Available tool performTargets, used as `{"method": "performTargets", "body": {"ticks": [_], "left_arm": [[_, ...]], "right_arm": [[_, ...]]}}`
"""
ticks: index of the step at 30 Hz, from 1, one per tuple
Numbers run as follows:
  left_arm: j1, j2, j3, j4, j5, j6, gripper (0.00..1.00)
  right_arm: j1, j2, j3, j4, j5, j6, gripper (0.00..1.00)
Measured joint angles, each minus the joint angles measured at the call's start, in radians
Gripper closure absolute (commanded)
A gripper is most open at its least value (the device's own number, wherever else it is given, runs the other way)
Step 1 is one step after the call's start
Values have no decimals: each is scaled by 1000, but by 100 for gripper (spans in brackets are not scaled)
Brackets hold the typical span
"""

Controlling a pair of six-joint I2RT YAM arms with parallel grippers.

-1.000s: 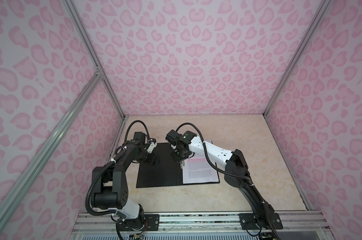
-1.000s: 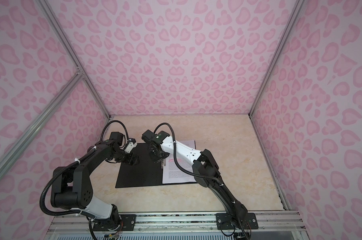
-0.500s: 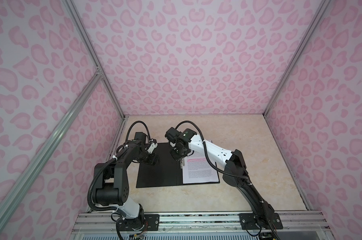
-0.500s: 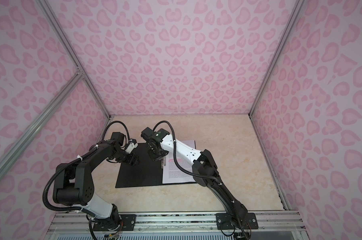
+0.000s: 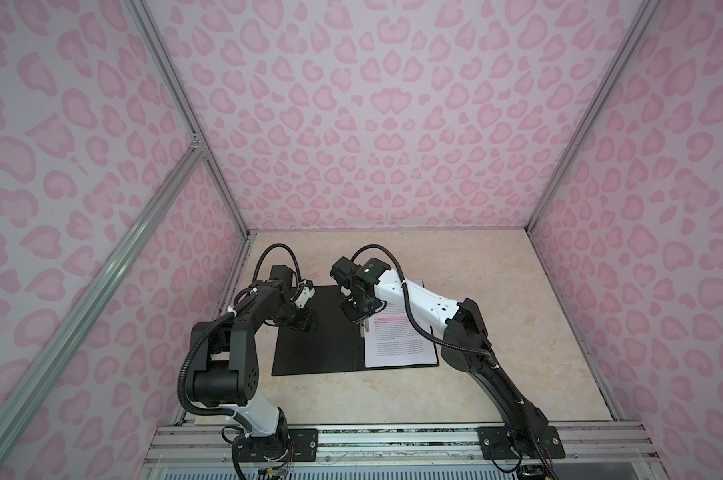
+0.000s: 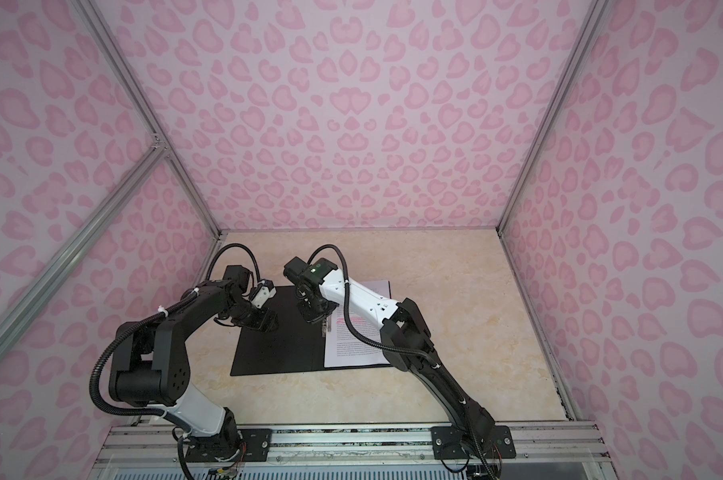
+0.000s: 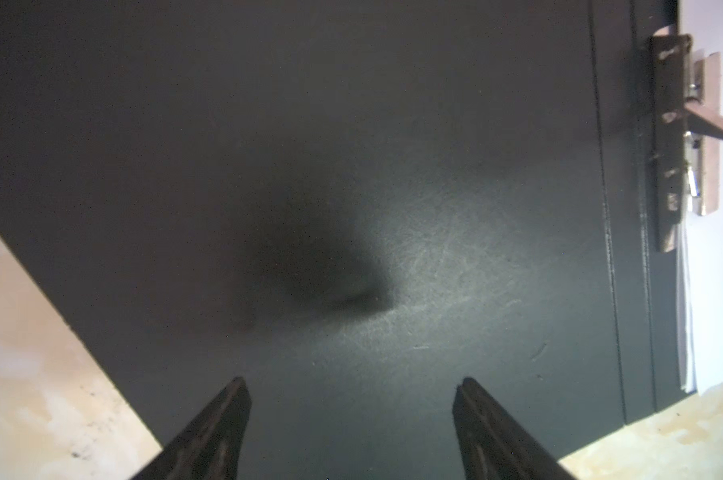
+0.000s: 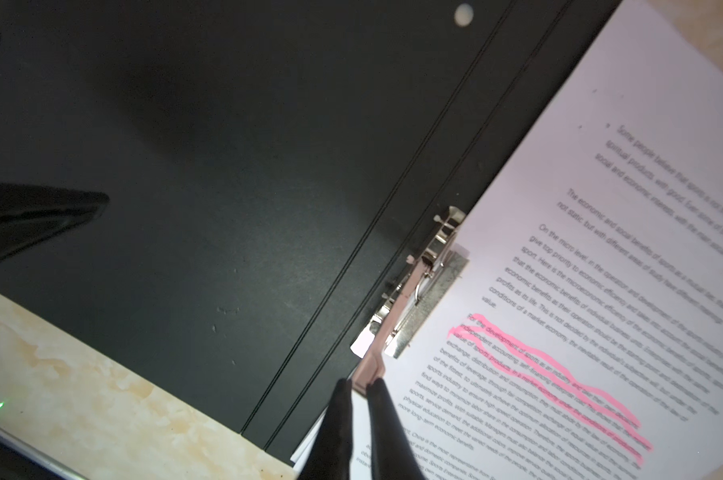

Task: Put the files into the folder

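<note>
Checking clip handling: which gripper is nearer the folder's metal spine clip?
Right. The right gripper pinches the lever of the spine clip; the left gripper hangs open over the bare black flap of the folder, away from it.

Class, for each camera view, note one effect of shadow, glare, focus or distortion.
Left wrist view: a soft shadow on the folder, sheen beside it. Right wrist view: the metal clip glints, the files' print blurs. In both top views: the frame posts lean outward.

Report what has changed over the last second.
The right claw has narrowed onto the clip lever at the spine of the folder, with its arm barely shifting. Nothing was let go. The left claw stays open above the black left flap; the files lie unmoved on the right half.
</note>
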Motion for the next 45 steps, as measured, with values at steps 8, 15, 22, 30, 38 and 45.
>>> {"method": "performTargets", "body": {"ticks": [8, 15, 22, 30, 38, 45], "left_arm": [[0, 8, 0, 0, 1, 2, 20], [0, 14, 0, 0, 2, 5, 20], [0, 20, 2, 0, 5, 5, 21], [0, 31, 2, 1, 5, 5, 21], [0, 38, 3, 0, 12, 5, 21], [0, 41, 6, 1, 12, 6, 21]], "right_arm": [[0, 20, 41, -20, -10, -2, 86], [0, 26, 96, -44, -10, -4, 86], [-1, 53, 110, -68, -13, -7, 86], [-1, 71, 114, -85, -16, -11, 86], [-1, 86, 133, -100, -16, -19, 86], [-2, 97, 137, -117, -19, -27, 88]]}}
